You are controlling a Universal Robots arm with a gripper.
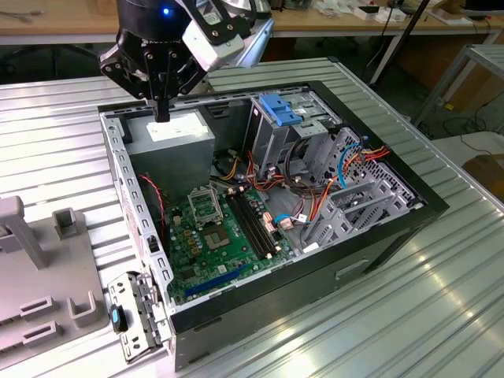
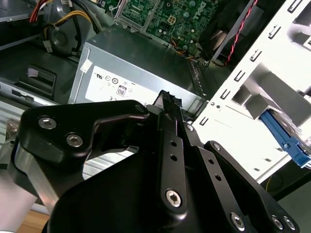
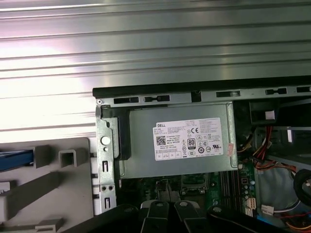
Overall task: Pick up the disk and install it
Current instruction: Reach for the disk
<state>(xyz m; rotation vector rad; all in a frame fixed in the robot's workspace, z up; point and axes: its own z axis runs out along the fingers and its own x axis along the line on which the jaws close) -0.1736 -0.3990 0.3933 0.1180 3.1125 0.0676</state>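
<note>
One bench (image 1: 425, 315): ribbed metal, carrying the computer case and everything beside it.
Computer case (image 1: 378, 256): lying on its side with the panel off, its inside facing up.
Fixture (image 1: 47, 268): grey block with upright posts and slots, sitting on the bench just outside the case's slotted side wall, on the exterior view's left.
Power supply (image 1: 169, 146): grey box with a white label, sitting in the corner of the case nearest the fixture.
Motherboard (image 1: 213, 236): green board lying on the case floor, next to the power supply.
Cage (image 1: 272, 138): grey metal, standing inside the case beyond the motherboard, with red, orange and blue wires running beside it.
Gripper (image 1: 162, 116): pointing straight down and hanging over the case's power supply corner, just above the white label; its fingers are pressing together and gripping nothing.
Disk (image 3: 17, 160): resting in the fixture outside the case, well apart from the gripper; a strip of its blue rail is peeking out behind a grey post in the first wrist view.
Blue bracket (image 1: 279, 109): sitting on top of the cage inside the case.
</note>
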